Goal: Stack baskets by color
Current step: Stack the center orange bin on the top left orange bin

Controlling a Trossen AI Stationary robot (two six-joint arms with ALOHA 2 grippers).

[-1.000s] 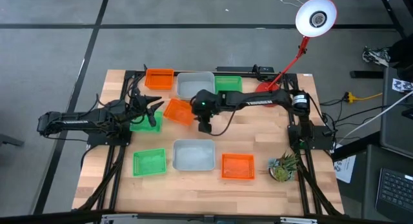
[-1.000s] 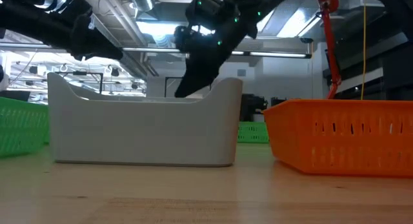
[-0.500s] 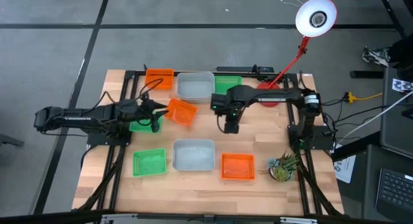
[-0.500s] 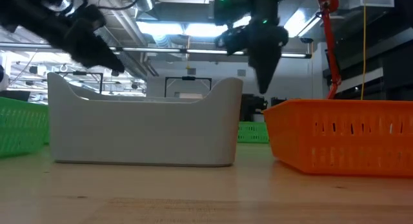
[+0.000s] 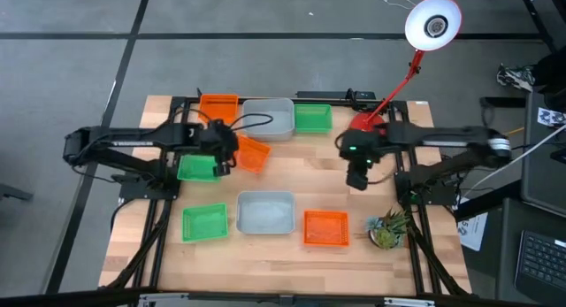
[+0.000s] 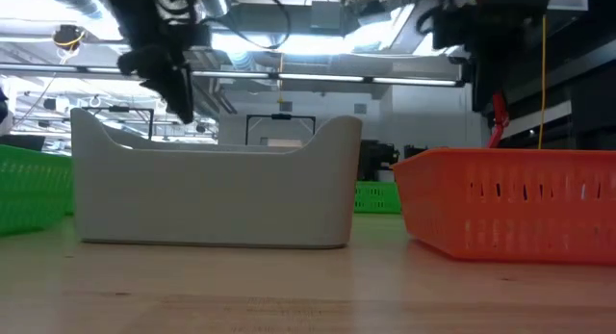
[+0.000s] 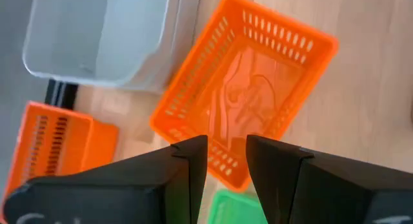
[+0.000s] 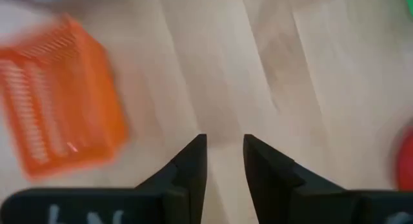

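Wooden table top (image 5: 292,254), pale butcher-block planks, on a black frame. Red desk lamp (image 5: 432,24) with a round white head out past the far right corner, its red arm slanting down to a round red base (image 5: 367,123) on the table's far right. Small potted plant (image 5: 387,227) with spiky green leaves near the right front corner. Grey floor around, crossed by dark lines. Yellow cable (image 5: 495,130) and a keyboard (image 5: 538,263) off to the right. Ceiling strip lights (image 6: 289,45) in the low view.
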